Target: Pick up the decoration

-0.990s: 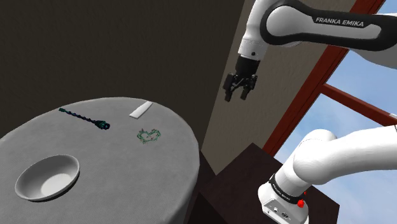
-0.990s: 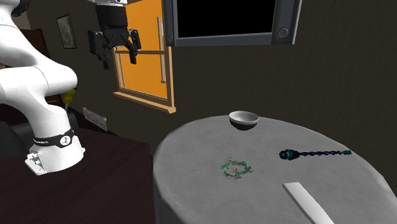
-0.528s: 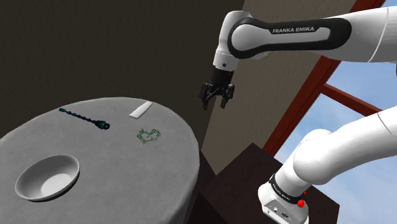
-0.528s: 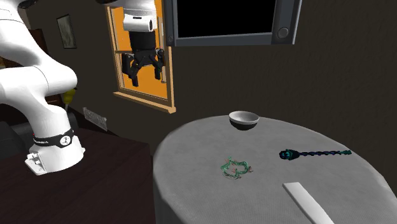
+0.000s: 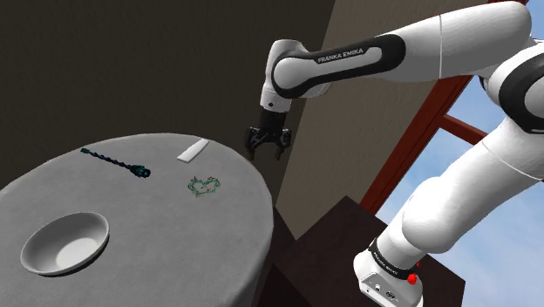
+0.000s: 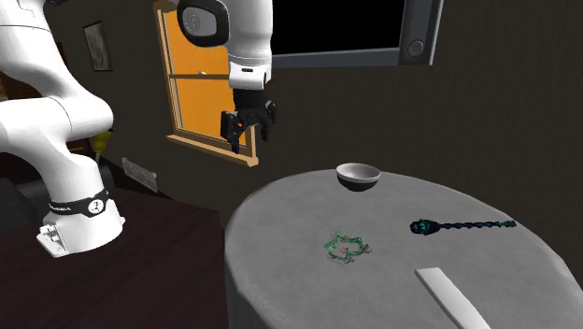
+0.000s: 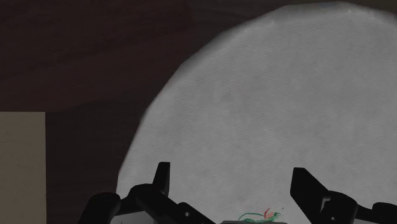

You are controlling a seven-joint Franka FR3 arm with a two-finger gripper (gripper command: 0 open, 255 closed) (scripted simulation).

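The decoration [image 5: 204, 185] is a small green wreath-like tangle with red bits. It lies on the round grey table [image 5: 148, 235] near the edge closest to the arm. It appears again left of mid-table [image 6: 347, 247] in the second exterior view and between the fingers [image 7: 261, 216] at the wrist view's bottom edge. My black gripper [image 5: 266, 150] hangs open and empty above the table's rim, to the shoulder view's right of the decoration and well above it. From across the room the gripper [image 6: 248, 131] is up and left of the table. Its fingers [image 7: 162, 176] stand wide apart.
A white bowl [image 5: 65, 242] sits near the table's front. A dark beaded stick [image 5: 118, 162] and a flat white strip [image 5: 191, 151] lie beyond the decoration. The dark stand [image 5: 340, 231] is beside the table, and a red-framed window [image 5: 418, 131] is behind the arm.
The arm has swung down toward the table. The gripper moved left and lower in the shoulder view, from beside the window to above the table's rim. Its fingers stayed open.
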